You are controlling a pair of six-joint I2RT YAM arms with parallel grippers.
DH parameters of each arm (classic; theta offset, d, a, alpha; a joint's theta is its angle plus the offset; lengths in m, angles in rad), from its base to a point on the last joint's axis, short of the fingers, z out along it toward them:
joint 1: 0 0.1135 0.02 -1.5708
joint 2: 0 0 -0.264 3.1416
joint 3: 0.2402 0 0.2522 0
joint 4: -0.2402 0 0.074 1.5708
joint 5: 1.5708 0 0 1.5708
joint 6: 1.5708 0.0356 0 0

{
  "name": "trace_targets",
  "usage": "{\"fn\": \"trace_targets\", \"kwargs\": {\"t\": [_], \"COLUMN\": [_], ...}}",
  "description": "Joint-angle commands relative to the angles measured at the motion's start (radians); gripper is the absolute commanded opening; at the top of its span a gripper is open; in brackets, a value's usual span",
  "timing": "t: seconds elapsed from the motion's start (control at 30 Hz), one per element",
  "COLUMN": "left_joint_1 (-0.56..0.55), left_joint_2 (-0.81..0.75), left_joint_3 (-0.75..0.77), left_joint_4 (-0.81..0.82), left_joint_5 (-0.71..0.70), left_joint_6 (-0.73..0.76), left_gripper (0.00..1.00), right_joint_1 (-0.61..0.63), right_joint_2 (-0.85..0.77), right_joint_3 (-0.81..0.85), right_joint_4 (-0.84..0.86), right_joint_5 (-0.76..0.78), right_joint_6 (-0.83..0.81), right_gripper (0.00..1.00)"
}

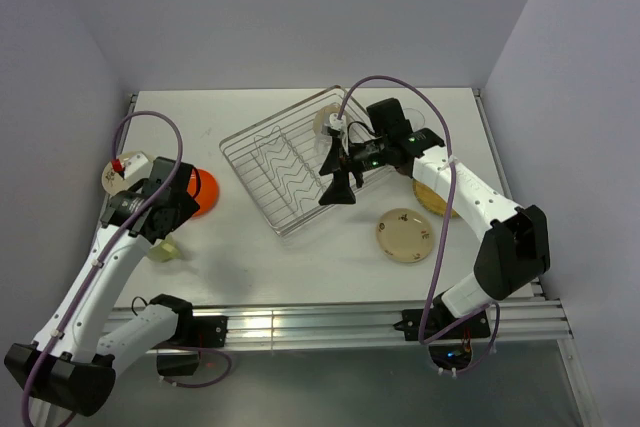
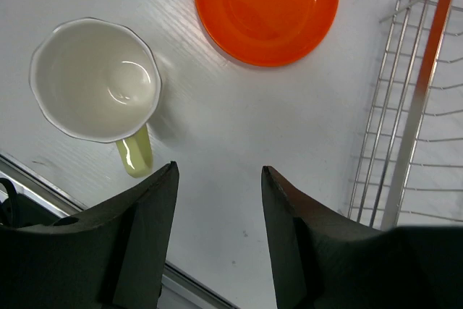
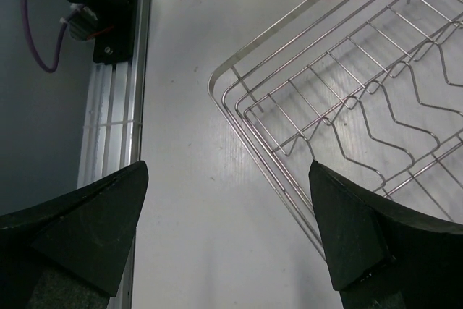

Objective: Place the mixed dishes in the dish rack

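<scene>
Pale-green mug sits left, half hidden under the left arm from above. Left gripper hovers half-open, empty; the orange plate beyond is cut off. Dish rack is partly masked by the right gripper, spread wide, holding nothing. Yellow plate peeks from under the right arm.

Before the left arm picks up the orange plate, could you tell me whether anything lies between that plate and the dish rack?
Nothing visible does: only bare table separates the orange plate from the dish rack. The pale-green mug sits on the plate's other side, and the open, empty left gripper hangs above the table.
</scene>
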Motion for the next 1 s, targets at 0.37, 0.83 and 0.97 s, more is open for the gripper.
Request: {"fn": "trace_targets", "kwargs": {"t": [0.37,0.83,0.97], "left_joint_1": [0.427,0.562,0.593], "left_joint_2": [0.160,0.327,0.343], "left_joint_3": [0.032,-0.056,-0.087], "left_joint_4": [0.136,0.186,0.223], "left_joint_5": [0.230,0.303,0.330], "left_joint_6": [0.333,0.316,0.296], "left_gripper": [0.54,0.43,0.27], "right_joint_1": [-0.036,-0.115,-0.122], "right_joint_2": [-0.106,-0.124,-0.123], "right_joint_3": [-0.089,-0.109,-0.112], "right_joint_4": [0.096,0.128,0.131], "right_joint_5": [-0.045,-0.102,-0.113], "right_joint_6": [0.053,0.078,0.075], "right_gripper": [0.99,0.99,0.99]}}
